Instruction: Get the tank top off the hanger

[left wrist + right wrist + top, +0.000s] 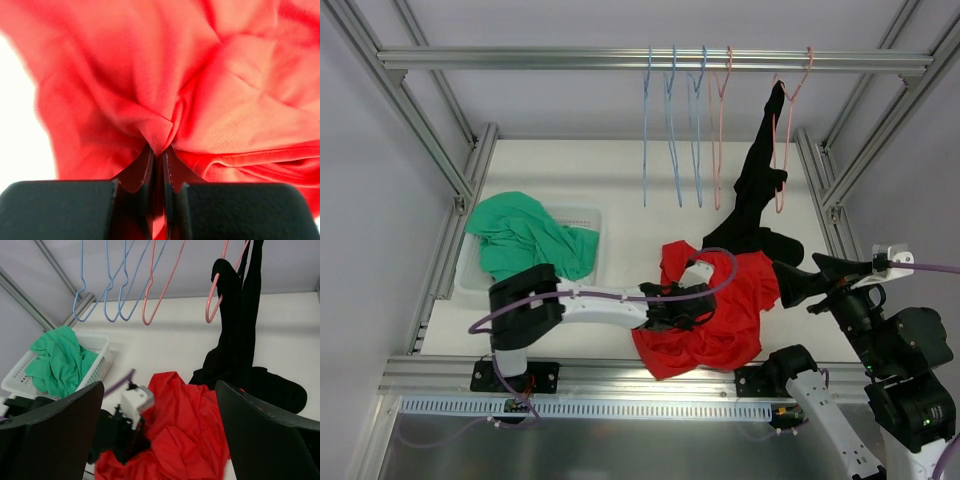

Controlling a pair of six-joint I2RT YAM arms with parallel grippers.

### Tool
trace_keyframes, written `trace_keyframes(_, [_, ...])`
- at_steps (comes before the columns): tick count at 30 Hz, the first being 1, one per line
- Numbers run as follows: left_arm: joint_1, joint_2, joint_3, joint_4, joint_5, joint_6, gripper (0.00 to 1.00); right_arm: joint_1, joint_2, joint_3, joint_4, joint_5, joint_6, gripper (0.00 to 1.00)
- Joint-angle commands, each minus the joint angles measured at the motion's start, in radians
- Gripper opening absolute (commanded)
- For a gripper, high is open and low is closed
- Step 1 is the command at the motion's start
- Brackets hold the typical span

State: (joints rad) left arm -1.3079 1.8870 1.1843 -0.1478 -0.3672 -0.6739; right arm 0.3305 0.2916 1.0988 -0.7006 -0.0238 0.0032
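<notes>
A black tank top (755,185) hangs by one strap from a pink hanger (782,150) on the rail at the back right, and its lower part trails onto the table. It also shows in the right wrist view (240,340) with the hanger (215,295). My left gripper (705,302) is shut on a fold of a red garment (730,320) lying on the table, and the pinched fold fills the left wrist view (161,150). My right gripper (815,283) is open and empty (159,385), raised near the tank top's lower end.
A white basket (588,214) at the left holds a green garment (525,238). Three blue hangers (670,130) and one empty pink hanger (718,130) hang from the rail (520,58). Frame posts stand on both sides.
</notes>
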Motion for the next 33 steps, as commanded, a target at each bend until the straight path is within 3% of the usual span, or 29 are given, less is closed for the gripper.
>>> trace_keyframes(1, [0.002,-0.234,-0.078,-0.119,-0.152,-0.056,0.00,-0.004,0.006,0.021,-0.031,0.002,-0.052,0.99])
trace_keyframes(6, [0.002,-0.533,-0.077,-0.248,-0.262,0.003,0.00,-0.004,0.020,-0.005,-0.036,0.056,-0.075,1.00])
trace_keyframes(13, [0.009,-0.758,0.066,-0.455,-0.469,0.065,0.00,-0.005,0.053,0.016,-0.034,0.058,-0.089,1.00])
trace_keyframes(21, [0.246,-0.877,0.296,-0.576,-0.503,0.187,0.00,-0.005,0.145,0.133,-0.036,0.035,-0.123,1.00])
trace_keyframes(26, [0.328,-0.887,0.579,-0.581,-0.574,0.363,0.00,-0.004,0.185,0.185,-0.053,0.036,-0.132,0.99])
trace_keyframes(30, [0.360,-0.739,0.890,-0.579,-0.659,0.549,0.00,-0.004,0.193,0.197,-0.051,-0.008,-0.120,0.99])
trace_keyframes(33, [0.418,-0.628,1.024,-0.579,-0.655,0.648,0.00,-0.002,0.196,0.208,-0.051,-0.014,-0.111,1.00])
